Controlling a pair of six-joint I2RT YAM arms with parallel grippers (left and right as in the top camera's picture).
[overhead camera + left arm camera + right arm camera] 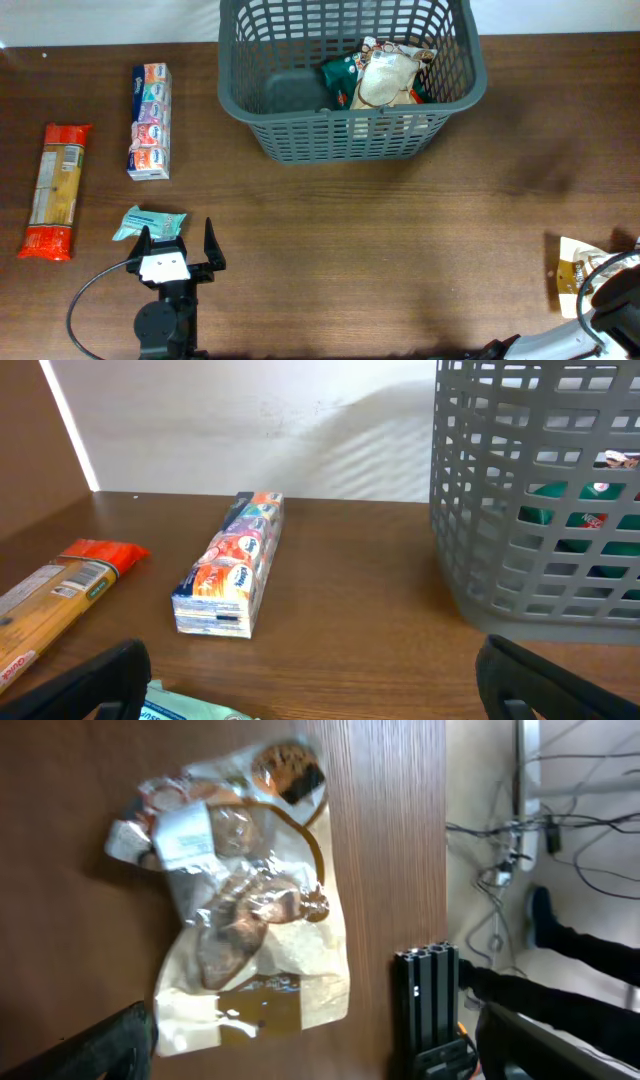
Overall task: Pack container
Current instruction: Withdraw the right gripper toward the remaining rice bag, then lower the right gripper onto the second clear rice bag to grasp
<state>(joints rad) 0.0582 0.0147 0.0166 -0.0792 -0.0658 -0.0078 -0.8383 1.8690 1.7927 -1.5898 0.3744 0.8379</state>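
— Two hands in view. How do they stand?
— Both are spread wide and grip nothing. The left hand (177, 236) is at the front left of the desk (400, 230). A teal packet (150, 223) lies right at its left finger, and I cannot tell whether they touch.

— Where is the basket?
— The basket (350, 135) stands upright at the far edge of the desk, a little right of the middle and well apart from both hands. In its right half lie a green packet (340, 75) and a pale bag (388, 78); the bag is partly on top of the packet and up against the right wall.

— What else is on the desk?
— A tissue pack (150, 120) lies flat to the left of the basket, apart from it, with its long side running front to back. Further left, near the desk's edge, a pasta packet (55, 190) with red ends lies the same way. The left wrist view shows both beyond the open fingers, with the basket's lattice wall on the right.

— And the right side?
— The right hand (320, 1055) is at the front right corner, mostly cut off in the overhead view. Its wrist view shows dark fingers far apart. A cookie bag (240, 900) lies flat on the desk just ahead of them, close to the desk's edge. The bag's lower corner is near one finger, but the hand is not holding the bag.
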